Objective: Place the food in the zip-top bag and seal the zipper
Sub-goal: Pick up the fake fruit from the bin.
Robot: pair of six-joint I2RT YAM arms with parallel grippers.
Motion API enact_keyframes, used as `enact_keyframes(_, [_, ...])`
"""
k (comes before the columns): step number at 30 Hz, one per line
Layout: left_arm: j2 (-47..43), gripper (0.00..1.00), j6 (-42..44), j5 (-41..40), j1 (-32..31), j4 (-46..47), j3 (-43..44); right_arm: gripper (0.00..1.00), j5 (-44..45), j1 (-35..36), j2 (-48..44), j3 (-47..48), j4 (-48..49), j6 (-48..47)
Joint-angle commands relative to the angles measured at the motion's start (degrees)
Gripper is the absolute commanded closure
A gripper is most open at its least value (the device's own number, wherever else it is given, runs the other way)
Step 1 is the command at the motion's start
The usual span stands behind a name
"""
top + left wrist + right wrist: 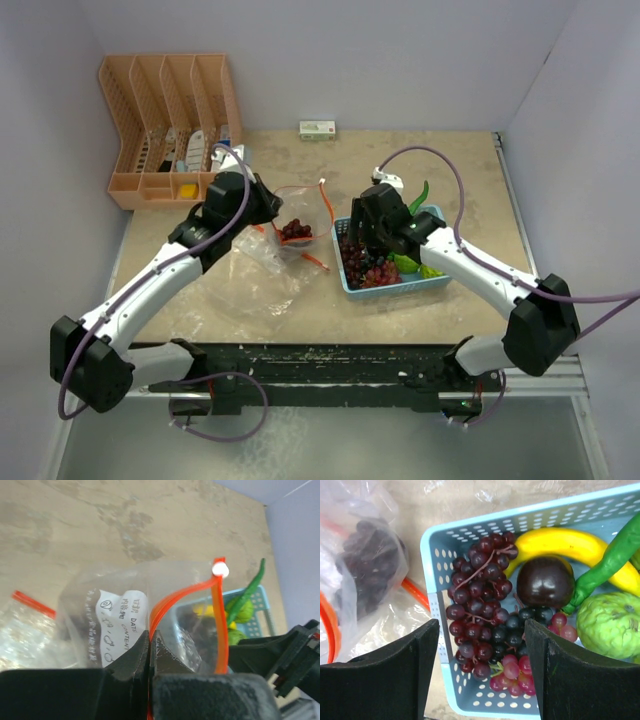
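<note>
The clear zip-top bag (262,262) lies left of centre, its mouth held up and open. My left gripper (268,212) is shut on the orange-red zipper (172,597) at the mouth edge (150,636). One dark grape bunch (296,230) sits inside the bag (367,565). My right gripper (482,635) is open, hovering over the dark red grape bunches (480,605) in the light-blue basket (434,611). The basket also holds a yellow banana (560,542), a dark round fruit (545,582), a long green pepper (607,565) and a round green fruit (610,622).
An orange desk organizer (170,125) stands at the back left. A small white-green box (318,129) lies at the back wall. The basket (440,282) sits right of the bag. White walls close in on both sides.
</note>
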Motion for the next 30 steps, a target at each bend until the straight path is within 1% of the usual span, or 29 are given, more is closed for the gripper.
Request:
enact_keyframes(1, [-2.5,1.0,8.7,-7.1,0.0,-2.0,2.8,0.29,-3.5,0.2,-1.7,1.3,-3.6,-2.6])
enact_keyframes(5, [-3.0,1.0,11.5,-8.0,0.0,-1.4,3.6,0.29,-5.9,0.2,-0.7,0.4,-1.3,-2.1])
enact_keyframes(10, [-2.4,1.0,12.3,-7.1,0.0,-0.8,2.8,0.3,-6.1,0.2,4.9,1.5,-0.1,-1.2])
enact_keyframes(11, [-2.4,1.0,12.0,-6.8,0.0,-0.6,2.2,0.32,-5.9,0.2,5.9,1.6,-0.1,-0.8])
enact_keyframes(13, [-2.5,1.0,11.2,-6.0,0.0,-0.2,1.0,0.41,-5.1,0.2,8.0,1.7,-0.5,0.3])
enact_keyframes(14, [-2.6,1.0,11.0,-5.8,0.0,0.1,0.4,0.44,-4.8,0.2,8.7,1.5,-0.6,0.9])
enact_keyframes(16, [-2.8,1.0,10.9,-5.4,0.0,0.4,-0.3,0.45,-5.3,0.2,10.1,1.2,0.2,1.2])
enact_keyframes(20, [-2.7,1.0,11.5,-5.3,0.0,0.3,-0.2,0.43,-7.2,0.2,12.7,1.0,2.5,1.3])
enact_keyframes(27, [-2.8,1.0,11.2,-4.6,0.0,0.3,-0.8,0.31,-7.6,0.2,17.7,-0.9,3.6,3.9])
enact_keyframes(30, [-2.8,1.0,11.0,-4.2,0.0,0.4,-1.1,0.3,-9.6,0.2,20.1,-1.9,5.7,4.4])
